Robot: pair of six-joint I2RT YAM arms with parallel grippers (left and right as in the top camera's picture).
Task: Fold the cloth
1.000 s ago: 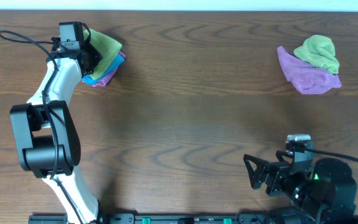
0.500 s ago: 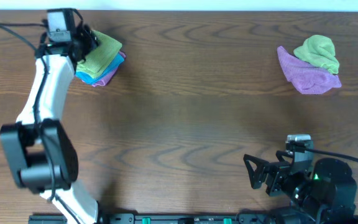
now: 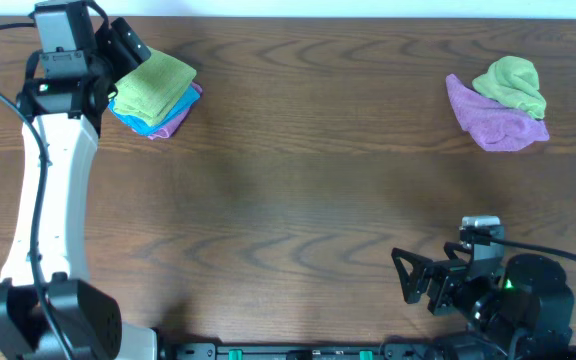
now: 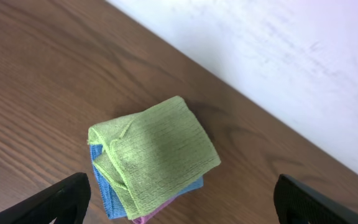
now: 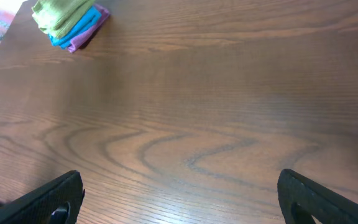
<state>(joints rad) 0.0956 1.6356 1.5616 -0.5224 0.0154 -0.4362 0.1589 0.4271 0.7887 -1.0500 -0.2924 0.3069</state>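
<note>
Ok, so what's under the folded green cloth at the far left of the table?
A blue cloth lies directly under the green cloth, with a pink one at the bottom. Only their edges show. The rest is covered, so their folds cannot be seen.

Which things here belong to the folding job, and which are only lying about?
Job:
the cloth, lime-green, folded
left gripper, open near it

Lying about:
blue cloth and pink cloth, under the cloth
balled green cloth
purple cloth
</note>
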